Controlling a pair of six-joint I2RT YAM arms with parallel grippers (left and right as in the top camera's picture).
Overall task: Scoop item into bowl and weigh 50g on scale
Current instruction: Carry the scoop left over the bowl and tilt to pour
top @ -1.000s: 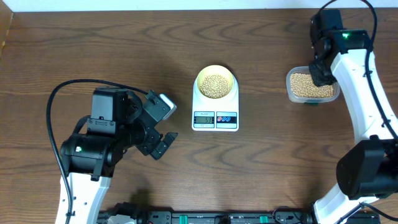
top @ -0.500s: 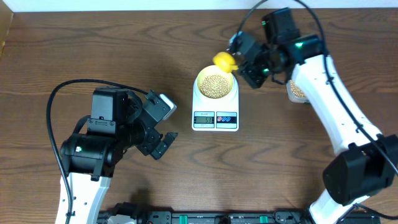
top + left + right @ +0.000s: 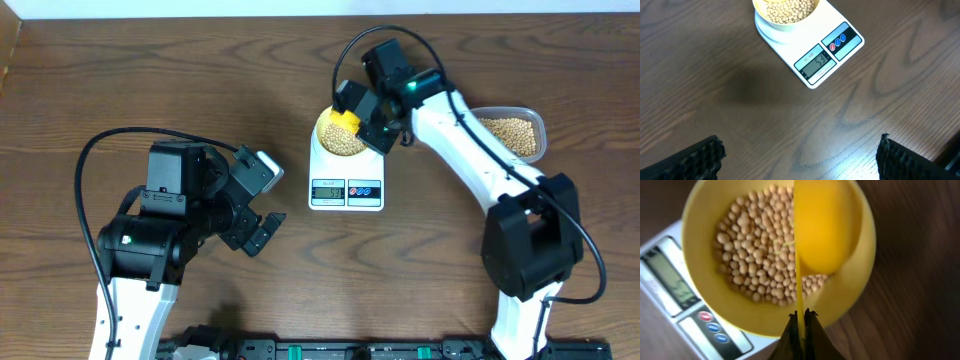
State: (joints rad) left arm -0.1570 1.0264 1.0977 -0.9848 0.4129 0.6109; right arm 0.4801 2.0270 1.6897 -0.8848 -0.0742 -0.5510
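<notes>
Spoon (image 3: 822,230) clenched in R gripper (image 3: 800,314) over bowl (image 3: 695,275); looks empty, no beans to tip; watch scale (image 3: 830,55) LCD. L gripper (image 3: 800,160) released, idle.

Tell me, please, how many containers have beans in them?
2: the bowl on the scale, and the clear tub at far right. The spoon over the bowl looks empty.

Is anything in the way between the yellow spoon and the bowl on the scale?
Nothing visible. The right gripper holds the spoon right over the open bowl, with only beans beneath it.
</notes>
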